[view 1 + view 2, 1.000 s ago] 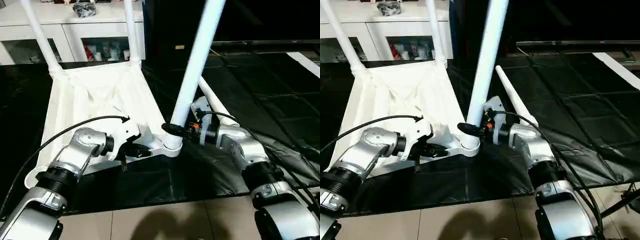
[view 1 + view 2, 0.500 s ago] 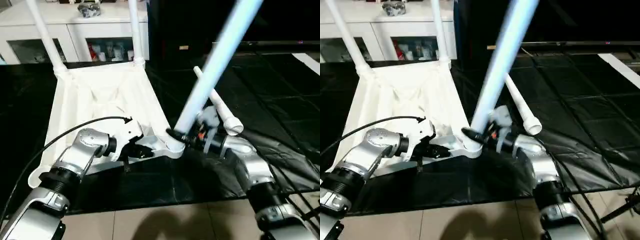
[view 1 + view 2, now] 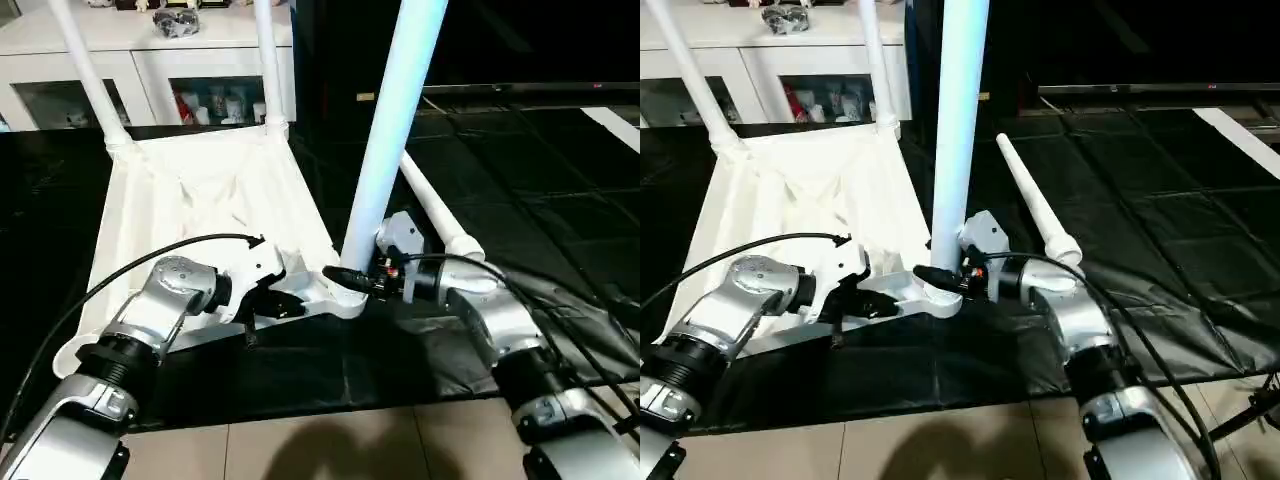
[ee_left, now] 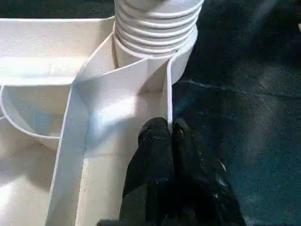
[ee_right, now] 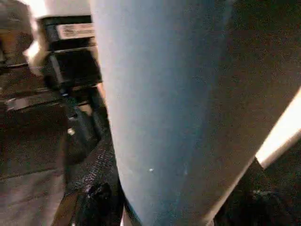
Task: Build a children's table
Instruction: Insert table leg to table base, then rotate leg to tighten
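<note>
White plastic makes up the table top [image 3: 200,200], which lies upside down on a black sheet [image 3: 520,200] spread over a raised table, its ribbed underside facing up. Two legs [image 3: 85,70] stand in the far corner sockets, in front of a white cabinet [image 3: 150,60] with glass doors. A third leg [image 3: 395,130] stands nearly upright in the near corner socket [image 3: 350,292] on the robot's right side of the top. The fourth leg [image 3: 435,215] lies loose on the sheet just behind the right arm.

The right gripper [image 3: 352,277] has its fingers around the base of the upright leg just above the socket, pinching it between them. In the right wrist view the leg [image 5: 178,103] stands close in front of the camera.

The left gripper [image 4: 168,136] has its fingers pressed together on the thin rim wall of the table top, just beside the ribbed collar of that same socket [image 4: 155,28].
</note>
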### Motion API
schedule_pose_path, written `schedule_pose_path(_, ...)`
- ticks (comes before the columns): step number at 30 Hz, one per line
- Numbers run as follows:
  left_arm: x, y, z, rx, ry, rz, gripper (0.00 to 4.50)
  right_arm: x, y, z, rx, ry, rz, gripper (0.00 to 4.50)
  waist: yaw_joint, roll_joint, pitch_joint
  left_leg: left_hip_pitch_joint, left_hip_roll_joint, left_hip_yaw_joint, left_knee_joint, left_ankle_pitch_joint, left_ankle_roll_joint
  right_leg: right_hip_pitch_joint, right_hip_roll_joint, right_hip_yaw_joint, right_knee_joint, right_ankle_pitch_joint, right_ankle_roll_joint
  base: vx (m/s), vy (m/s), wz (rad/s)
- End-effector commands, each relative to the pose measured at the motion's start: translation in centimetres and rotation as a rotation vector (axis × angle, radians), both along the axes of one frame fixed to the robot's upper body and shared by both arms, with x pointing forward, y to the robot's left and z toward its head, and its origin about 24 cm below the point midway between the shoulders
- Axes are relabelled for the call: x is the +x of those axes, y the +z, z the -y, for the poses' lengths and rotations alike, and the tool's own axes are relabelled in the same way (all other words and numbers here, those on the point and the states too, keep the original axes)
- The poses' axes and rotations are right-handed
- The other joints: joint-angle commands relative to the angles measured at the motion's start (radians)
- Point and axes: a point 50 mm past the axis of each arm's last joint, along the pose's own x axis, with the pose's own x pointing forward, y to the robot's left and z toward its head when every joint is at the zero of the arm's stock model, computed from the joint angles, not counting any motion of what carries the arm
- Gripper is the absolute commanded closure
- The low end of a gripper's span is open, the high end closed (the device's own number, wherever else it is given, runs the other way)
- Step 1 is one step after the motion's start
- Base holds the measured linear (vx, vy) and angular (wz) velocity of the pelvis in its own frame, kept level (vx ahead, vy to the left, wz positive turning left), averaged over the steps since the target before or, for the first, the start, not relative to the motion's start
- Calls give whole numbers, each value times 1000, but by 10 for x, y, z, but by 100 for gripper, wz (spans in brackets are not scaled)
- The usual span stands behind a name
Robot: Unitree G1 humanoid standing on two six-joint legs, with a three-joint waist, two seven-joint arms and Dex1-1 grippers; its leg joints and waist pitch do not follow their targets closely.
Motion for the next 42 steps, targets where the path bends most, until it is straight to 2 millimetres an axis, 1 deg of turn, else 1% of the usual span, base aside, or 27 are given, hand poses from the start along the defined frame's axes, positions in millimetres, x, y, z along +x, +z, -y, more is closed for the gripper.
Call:
schedule_pose_path(1,1,8,3,-5,-47,26,450,-21,-39,0,-85,92,-194,259,2,5,-60,-3,-2,21,-69,-258,40,53,-32,37,-53,-243,-235,0,0,0)
schedule_pose_path(2,0,8,4,-8,-58,19,450,-23,-40,0,-88,113,-200,259,3,8,-61,-3,-2,21,-69,-253,40,53,-32,37,-51,-227,-240,0,0,0)
schedule_pose_path(5,1,8,6,1,-72,15,450,-26,-41,0,-90,158,-218,259,9,7,-63,-4,-2,23,-66,-227,50,57,-32,36,-45,-182,-256,0,0,0)
schedule_pose_path(6,3,8,6,7,-69,15,450,-27,-42,0,-98,170,-218,259,12,13,-63,-3,-2,24,-66,-226,48,57,-32,36,-46,-182,-257,0,0,0)
schedule_pose_path(7,4,8,6,9,-63,13,450,-27,-42,-1,-102,170,-216,259,14,10,-62,-1,-3,25,-66,-234,46,56,-31,36,-47,-191,-256,0,0,0)
schedule_pose_path(12,13,8,4,16,33,35,450,-22,-44,-2,-96,96,-199,259,16,16,-57,5,-3,23,-71,-298,24,52,-34,36,-58,-291,-233,0,0,0)
schedule_pose_path(13,14,8,3,12,58,40,450,-18,-44,-2,-95,47,-189,259,15,14,-57,6,-3,24,-71,-309,22,51,-34,36,-61,-306,-228,0,0,0)
schedule_pose_path(14,15,9,3,8,77,45,450,-14,-44,-2,-94,3,-180,259,14,13,-54,7,-4,23,-73,-329,16,49,-35,36,-65,-350,-217,0,0,0)
schedule_pose_path(15,16,9,2,5,104,51,450,-9,-44,-3,-94,-58,-170,259,11,17,-52,8,-6,20,-74,-350,11,50,-36,33,-70,-407,-197,0,0,0)
schedule_pose_path(16,16,10,2,4,120,55,450,-6,-43,-3,-94,-91,-165,259,5,14,-48,6,-8,18,-76,-375,4,49,-36,30,-76,-466,-173,0,0,0)
schedule_pose_path(17,17,12,2,-7,154,59,450,-2,-43,-3,-91,-151,-166,259,3,14,-47,8,-9,17,-76,-387,1,47,-36,28,-81,-500,-159,0,0,0)
schedule_pose_path(19,19,15,2,-24,252,75,450,8,-43,-6,-76,-267,-183,259,-12,15,-43,16,-12,10,-73,-432,-16,38,-39,20,-91,-596,-124,-56,-4,-5)
schedule_pose_path(20,19,17,4,-38,292,78,450,13,-43,-8,-75,-328,-189,259,-16,15,-42,18,-15,9,-73,-442,-12,36,-36,16,-98,-618,-113,-59,-3,-5)
schedule_pose_path(22,19,18,7,-56,352,83,450,18,-43,-12,-79,-402,-197,259,-32,20,-40,7,-13,1,-74,-465,-14,43,-39,4,-100,-643,-91,-68,11,-15)
schedule_pose_path(23,18,19,10,-73,401,82,450,22,-44,-15,-85,-459,-201,259,-41,18,-37,3,-14,-4,-74,-492,-14,44,-37,-8,-106,-668,-70,-69,14,-17)
schedule_pose_path(24,17,20,16,-91,430,79,450,25,-44,-17,-87,-506,-209,259,-55,12,-37,6,-17,-6,-69,-509,-9,40,-36,-18,-117,-689,-57,-51,16,-15)
schedule_pose_path(26,12,22,32,-123,482,77,450,31,-43,-23,-86,-636,-235,259,-71,13,-40,4,-13,-10,-69,-503,-6,44,-42,-24,-117,-655,-73,0,0,0)
schedule_pose_path(27,10,22,38,-132,493,75,450,33,-43,-25,-87,-674,-242,259,-79,21,-38,-3,-13,-14,-73,-510,0,51,-38,-31,-119,-634,-72,0,0,0)
schedule_pose_path(28,10,24,44,-145,508,77,450,34,-43,-27,-89,-691,-246,259,-89,16,-37,-12,-10,-20,-77,-530,3,56,-40,-38,-117,-616,-72,0,0,0)
schedule_pose_path(29,10,25,49,-152,523,79,450,35,-43,-30,-98,-709,-247,259,-89,21,-38,-10,-12,-23,-76,-540,2,55,-41,-38,-117,-605,-73,0,0,0)
schedule_pose_path(30,10,25,52,-155,535,81,450,35,-43,-32,-107,-718,-244,259,-96,18,-42,-4,-14,-22,-74,-540,10,50,-42,-35,-119,-577,-88,0,0,0)
schedule_pose_path(31,12,26,54,-157,556,87,450,36,-43,-35,-113,-718,-240,259,-98,16,-42,-5,-17,-19,-72,-526,17,48,-42,-33,-119,-558,-103,0,0,0)
schedule_pose_path(33,12,26,55,-155,568,91,450,35,-43,-36,-113,-716,-242,259,-99,14,-42,-5,-18,-15,-71,-509,25,44,-41,-27,-116,-542,-118,0,0,0)
schedule_pose_path(39,13,28,50,-122,604,98,450,33,-46,-44,-109,-691,-256,259,-96,17,-47,-12,-15,-11,-74,-453,28,49,-41,-12,-100,-463,-158,0,0,0)
schedule_pose_path(40,13,28,50,-122,604,98,450,33,-46,-44,-109,-691,-256,224,-96,17,-47,-12,-15,-11,-74,-453,28,49,-41,-12,-100,-463,-158,0,0,0)
schedule_pose_path(41,13,27,46,-107,607,104,450,33,-45,-44,-86,-685,-254,224,-95,17,-47,-12,-15,-9,-73,-439,30,49,-40,-10,-98,-454,-163,0,0,0)
schedule_pose_path(42,13,27,46,-107,607,104,450,33,-45,-44,-86,-685,-254,203,-95,17,-47,-12,-15,-9,-73,-437,32,48,-40,-10,-98,-450,-166,0,0,0)
